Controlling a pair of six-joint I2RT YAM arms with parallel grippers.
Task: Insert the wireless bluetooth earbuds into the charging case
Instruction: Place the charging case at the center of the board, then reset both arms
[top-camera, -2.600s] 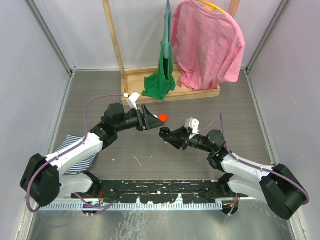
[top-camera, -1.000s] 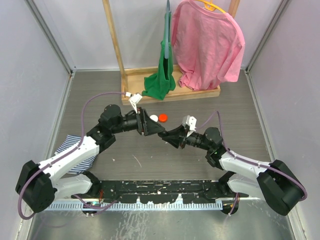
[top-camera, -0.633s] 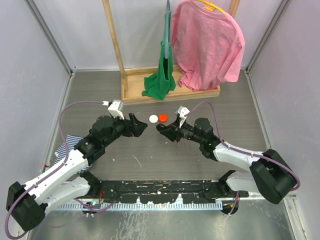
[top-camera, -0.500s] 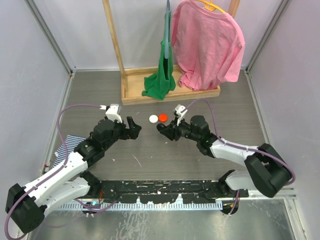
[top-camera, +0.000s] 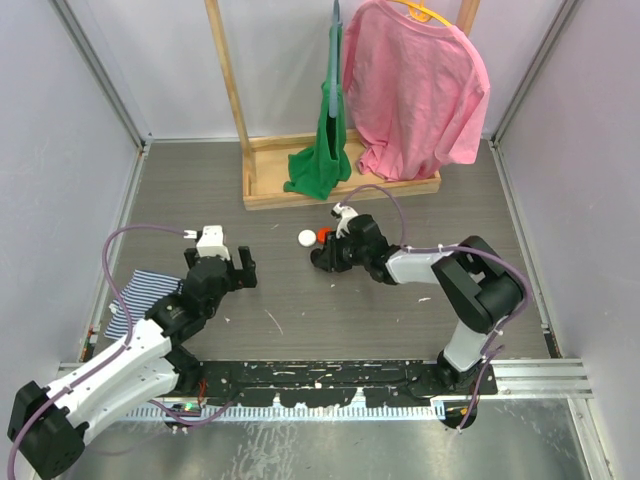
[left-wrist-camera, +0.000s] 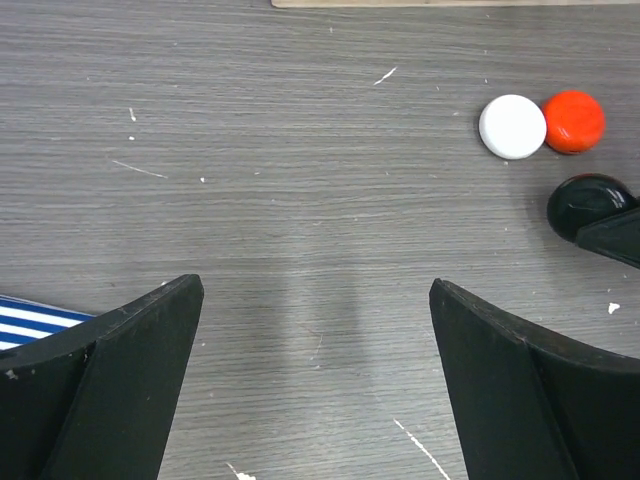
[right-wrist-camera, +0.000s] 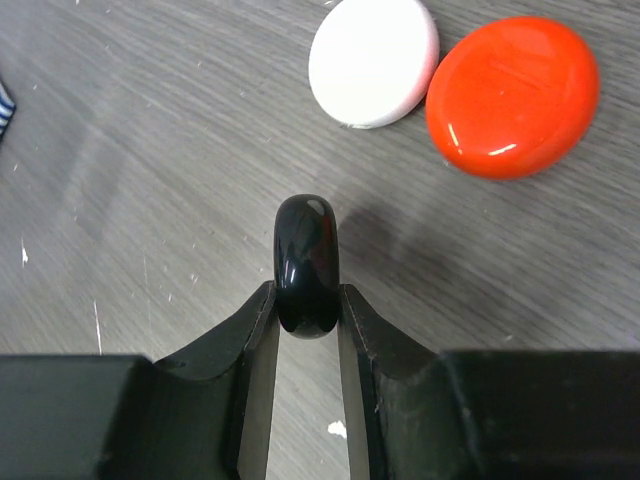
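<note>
Grey wood-grain table (top-camera: 300, 320), pale walls round it. Far side: wooden rack (top-camera: 228, 90) w/ a pink shirt (top-camera: 415, 90) on a hanger & a green cloth (top-camera: 325, 150) draped down. Both hems rest in the rack's shallow base frame. Striped cloth (top-camera: 140, 300) lies flat at near left, partly under the left arm.

Mid-table: white disc (top-camera: 306, 238) & red disc (top-camera: 324, 235) lie flat side by side, touching, white on the left. Both look closed, so contents can't be told, nor which is the case & which an earbud.

Right claw (right-wrist-camera: 306, 300) is pinched nearly closed on a glossy black disc (right-wrist-camera: 306, 262), held on edge between the two fingers. It's just on the near side of the white/red pair, apart from them. Can't tell if it touches the table.

Left claw (left-wrist-camera: 315, 295) is spread wide w/ nothing in it, low over the table, left of the discs & well apart from them.
</note>
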